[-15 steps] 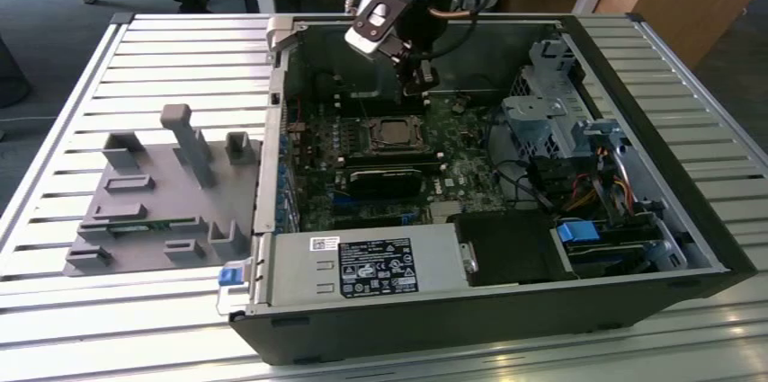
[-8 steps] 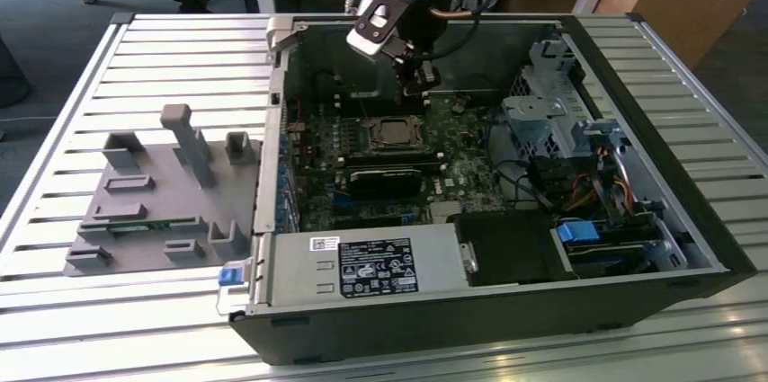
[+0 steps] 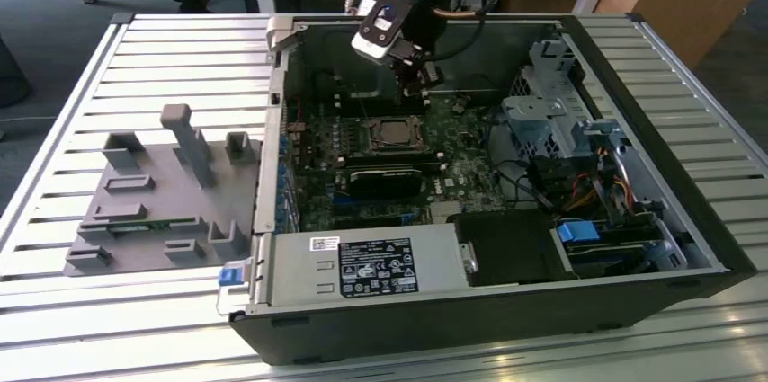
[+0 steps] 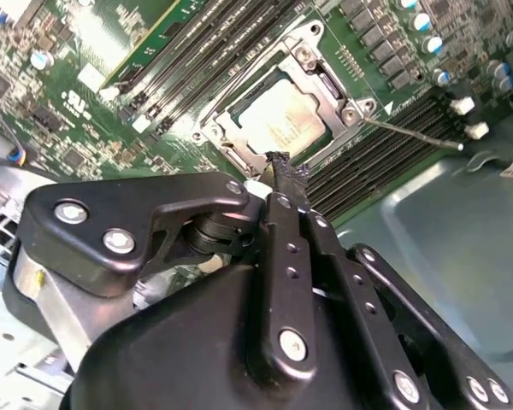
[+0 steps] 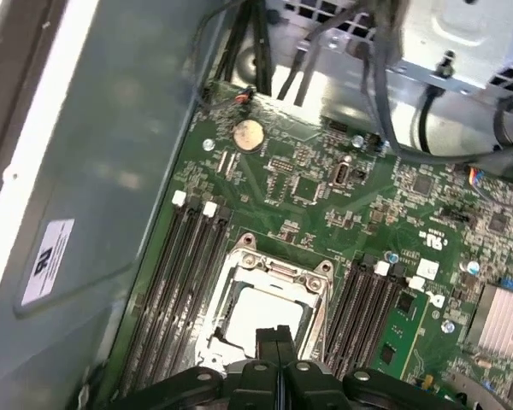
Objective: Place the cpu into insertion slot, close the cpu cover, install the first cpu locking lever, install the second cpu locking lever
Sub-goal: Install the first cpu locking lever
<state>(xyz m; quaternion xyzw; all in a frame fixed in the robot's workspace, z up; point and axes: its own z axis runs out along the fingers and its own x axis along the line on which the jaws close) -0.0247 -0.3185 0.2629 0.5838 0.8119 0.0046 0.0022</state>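
Gripper [image 5: 274, 335] pressed together, tips over one cpu [image 5: 258, 312] framed by one cpu cover [image 5: 278, 272]; one thin lever [image 4: 410, 134] juts out.

Slatted table [image 3: 108, 333], open computer case [image 3: 480, 315], grey fixture [image 3: 142, 213]

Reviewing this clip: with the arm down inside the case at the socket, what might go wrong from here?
1. The gripper, jaws shut, has its tip close by the rim of the cpu cover; a slip might scrape the cpu or the memory slots beside it.
2. One locking lever sticks out over those slots, apparently unlatched, so the cover may not be clamped and might lift if nudged.
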